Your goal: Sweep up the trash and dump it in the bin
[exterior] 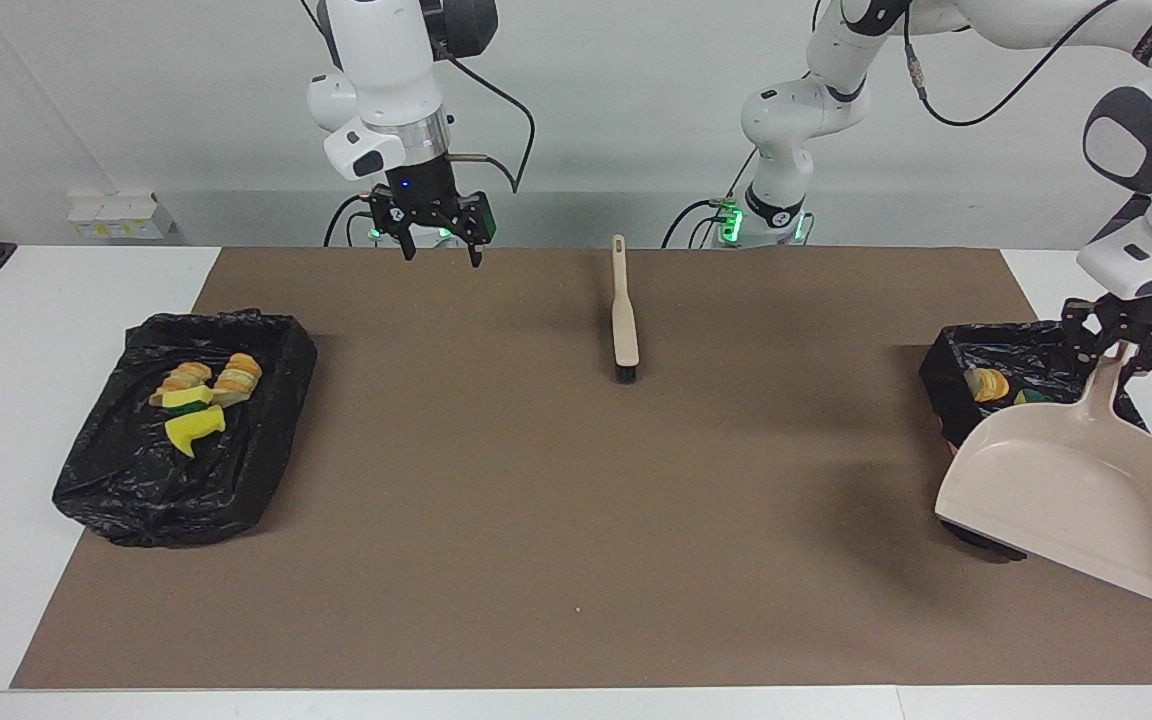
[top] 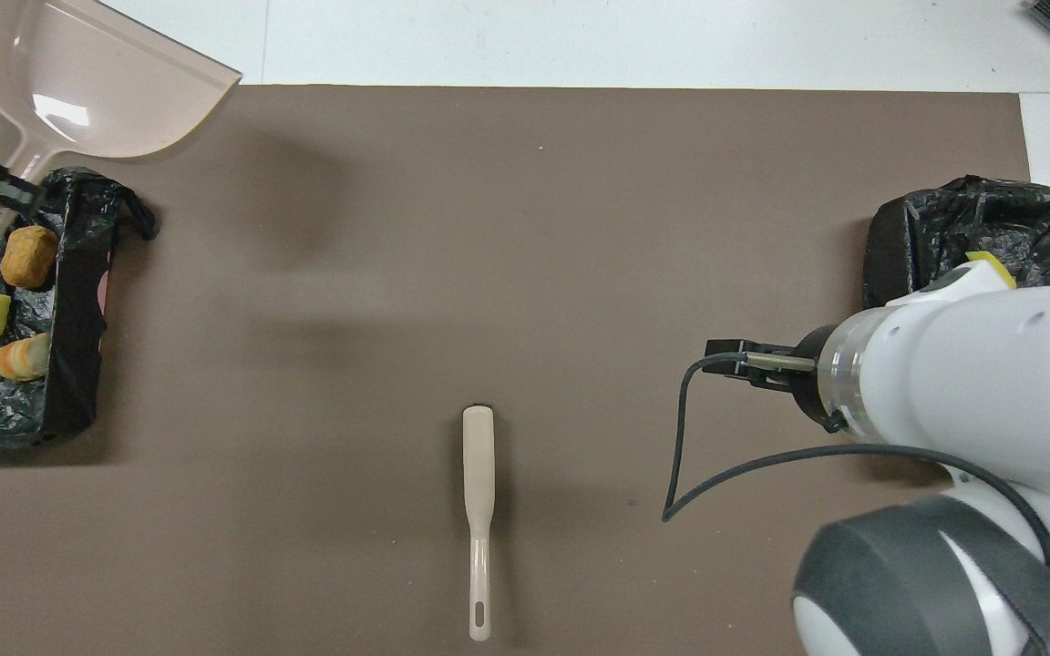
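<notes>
Yellow-and-tan trash [exterior: 988,383] in bin [exterior: 971,352] beneath left end effector [exterior: 1139,352].

One camera sits high across the table, facing the robots; their bases fill the top of the frame. The other hangs above the robots' end, looking steeply down and forward. Both take in the whole brown mat [exterior: 576,480], with the brush [exterior: 623,310] [top: 478,510] at centre, half a turn apart.

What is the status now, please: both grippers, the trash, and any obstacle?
Left gripper shut on dustpan handle, over the bin. Right gripper open, empty, moving. Trash in both bins; brush lying on mat, nothing blocking.
</notes>
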{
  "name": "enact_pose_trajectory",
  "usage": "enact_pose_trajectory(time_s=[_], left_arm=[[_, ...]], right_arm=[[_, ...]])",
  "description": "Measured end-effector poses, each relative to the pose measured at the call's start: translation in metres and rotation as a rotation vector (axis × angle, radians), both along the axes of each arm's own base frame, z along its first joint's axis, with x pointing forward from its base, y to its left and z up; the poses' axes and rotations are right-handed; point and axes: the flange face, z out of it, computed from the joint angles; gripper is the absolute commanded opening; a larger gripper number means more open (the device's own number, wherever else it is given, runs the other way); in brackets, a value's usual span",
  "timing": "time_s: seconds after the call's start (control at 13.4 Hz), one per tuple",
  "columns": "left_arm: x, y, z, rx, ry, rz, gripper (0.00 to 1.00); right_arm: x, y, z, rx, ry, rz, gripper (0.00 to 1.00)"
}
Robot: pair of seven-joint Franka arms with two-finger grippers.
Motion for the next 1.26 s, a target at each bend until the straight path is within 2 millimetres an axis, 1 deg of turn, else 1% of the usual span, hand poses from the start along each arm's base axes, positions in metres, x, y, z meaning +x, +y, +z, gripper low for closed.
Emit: enact_pose_trajectory(time_s=[0.15,0.22,0.37,0.45,0.52,0.6,0.67,0.74,0.82,1.04,1.26], left_arm=[[-0.020,-0.095,-0.023,-0.074,0.030,0.126,0.00],[-0.033,-0.135,-0.035,-0.115,0.058,0.170,0.00],[-0.057,-0.200,-0.057,-0.165,0.106,0.233,0.00],[-0.068,-0.232,-0.072,-0.181,0.112,0.257,0.00],[-0.078,-0.265,-0.093,-0.201,0.100,0.274,0.00],[-0.086,-0.294,-0.114,-0.224,0.084,0.274,0.00],[-0.093,-0.314,-0.132,-0.239,0.075,0.263,0.00],[-0.100,-0.328,-0.147,-0.244,0.076,0.247,0.00],[-0.107,-0.338,-0.157,-0.247,0.082,0.234,0.00],[-0.124,-0.358,-0.171,-0.272,0.082,0.211,0.00],[-0.142,-0.372,-0.189,-0.265,0.096,0.215,0.00]], right_arm=[[0.012,-0.010,0.015,-0.034,-0.036,-0.003,1.00],[0.018,-0.015,0.021,-0.059,-0.043,0.004,1.00],[0.034,-0.025,0.034,-0.083,-0.048,0.018,1.00],[0.045,-0.033,0.041,-0.080,-0.048,0.018,1.00],[0.058,-0.044,0.047,-0.074,-0.048,0.009,1.00],[0.071,-0.058,0.052,-0.067,-0.053,0.002,1.00],[0.082,-0.070,0.057,-0.065,-0.056,0.002,1.00],[0.090,-0.081,0.060,-0.067,-0.053,0.009,1.00],[0.096,-0.090,0.062,-0.069,-0.051,0.016,1.00],[0.103,-0.105,0.063,-0.073,-0.034,0.006,1.00],[0.105,-0.117,0.070,-0.075,-0.019,-0.017,1.00]])
